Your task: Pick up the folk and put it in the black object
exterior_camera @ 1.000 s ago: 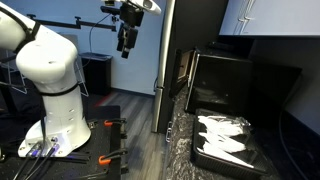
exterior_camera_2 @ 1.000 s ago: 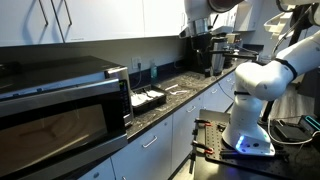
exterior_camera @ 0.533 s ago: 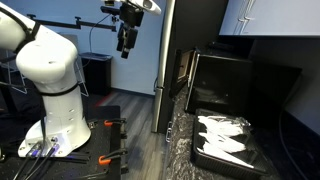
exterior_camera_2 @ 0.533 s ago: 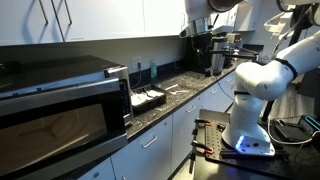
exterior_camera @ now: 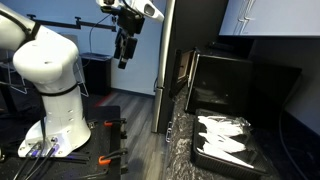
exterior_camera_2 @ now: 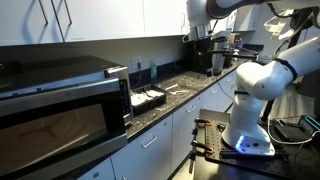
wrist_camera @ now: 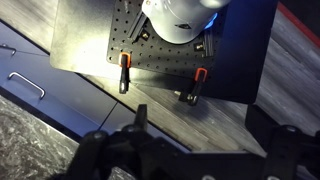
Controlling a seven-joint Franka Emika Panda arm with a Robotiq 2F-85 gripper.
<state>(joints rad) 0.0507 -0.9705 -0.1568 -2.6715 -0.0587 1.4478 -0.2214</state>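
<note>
glossy speckled stone countertop [exterior_camera: 180, 145]

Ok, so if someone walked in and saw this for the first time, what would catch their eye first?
The big white robot arm stands on a black stand, its open hand raised high and holding nothing. In an exterior view, a microwave fills the near end of the dark stone counter. A black tray of white plastic cutlery sits on that counter.
</note>
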